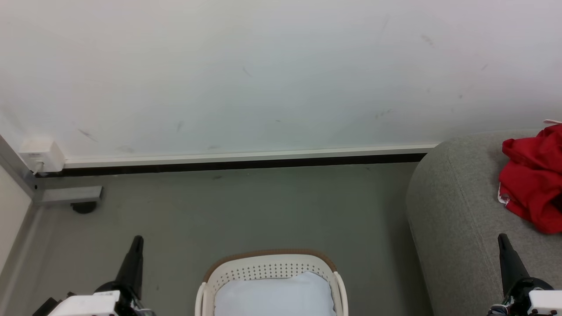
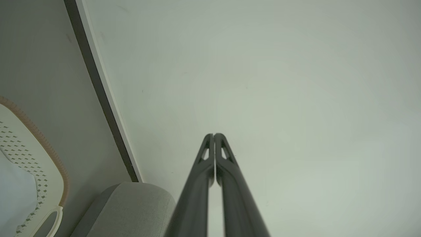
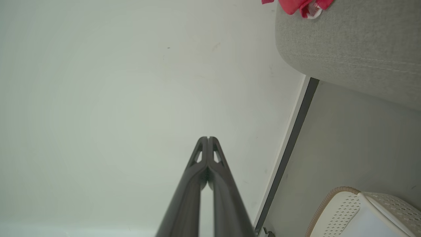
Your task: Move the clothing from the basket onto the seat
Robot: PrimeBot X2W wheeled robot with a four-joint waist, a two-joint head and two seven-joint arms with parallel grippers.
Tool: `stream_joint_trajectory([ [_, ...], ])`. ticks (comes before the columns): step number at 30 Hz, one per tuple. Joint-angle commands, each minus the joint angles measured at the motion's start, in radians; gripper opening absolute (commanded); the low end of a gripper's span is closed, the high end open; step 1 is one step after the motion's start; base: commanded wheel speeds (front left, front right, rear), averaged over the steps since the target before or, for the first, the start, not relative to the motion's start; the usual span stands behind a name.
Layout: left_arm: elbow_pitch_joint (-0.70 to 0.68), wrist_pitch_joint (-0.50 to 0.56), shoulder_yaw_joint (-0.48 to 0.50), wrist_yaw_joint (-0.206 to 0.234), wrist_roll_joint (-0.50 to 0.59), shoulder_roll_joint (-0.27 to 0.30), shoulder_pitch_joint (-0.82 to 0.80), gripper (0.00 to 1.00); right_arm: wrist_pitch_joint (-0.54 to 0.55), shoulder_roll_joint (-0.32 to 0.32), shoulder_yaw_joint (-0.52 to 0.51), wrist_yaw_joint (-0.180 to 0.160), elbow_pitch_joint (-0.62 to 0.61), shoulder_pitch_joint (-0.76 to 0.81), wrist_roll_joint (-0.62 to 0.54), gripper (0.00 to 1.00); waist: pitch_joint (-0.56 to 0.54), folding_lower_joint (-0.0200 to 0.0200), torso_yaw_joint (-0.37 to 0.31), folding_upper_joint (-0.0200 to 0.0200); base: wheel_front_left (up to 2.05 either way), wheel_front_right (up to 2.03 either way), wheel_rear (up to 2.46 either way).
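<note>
Red jersey clothing point(image 1: 533, 184), crumpled into soft folds with a sliver of white trim, heaped on the sofa point(image 1: 456, 210) at the right edge of the head view. Grey, coarse-woven upholstery, rounded at the arm, with a stitched seam following the curve.

On the smooth grey-green floor point(image 1: 246, 210), left of the sofa and apart from it, an oval cream plastic basket point(image 1: 263, 268). Walls punched with rows of small holes, a brown ribbed band round the rim, a looped handle at the side. Inside, a plain pale cushion point(image 1: 274, 296), smooth and puffy, covering the visible bottom.

Left gripper point(image 2: 214, 135): two long dark fingers pressed together tip to tip, closed and holding nothing, pointed toward the matt pale wall point(image 2: 296, 82). Right gripper point(image 3: 208, 138) likewise closed and empty, tips meeting, slender cut-outs just behind them.

Along the foot of the wall, a white skirting strip point(image 1: 246, 154) over a dark line. Near the left corner, a small boxy white socket point(image 1: 41, 154).
</note>
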Motion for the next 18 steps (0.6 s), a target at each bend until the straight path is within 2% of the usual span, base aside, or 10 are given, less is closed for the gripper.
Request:
stream_joint_trajectory([
  [1, -0.003, 0.004, 0.002, -0.006, -0.013, 0.007, -0.008, 0.0, 0.003, -0.006, -0.003, -0.002, -0.004, -0.013, 0.002, 0.0, 0.0, 0.0, 0.0, 0.0, 0.0, 0.0, 0.0],
  [18, -0.003, 0.004, 0.002, -0.006, -0.013, 0.007, -0.008, 0.0, 0.003, -0.006, -0.003, -0.002, -0.004, -0.013, 0.002, 0.0, 0.0, 0.0, 0.0, 0.0, 0.0, 0.0, 0.0],
])
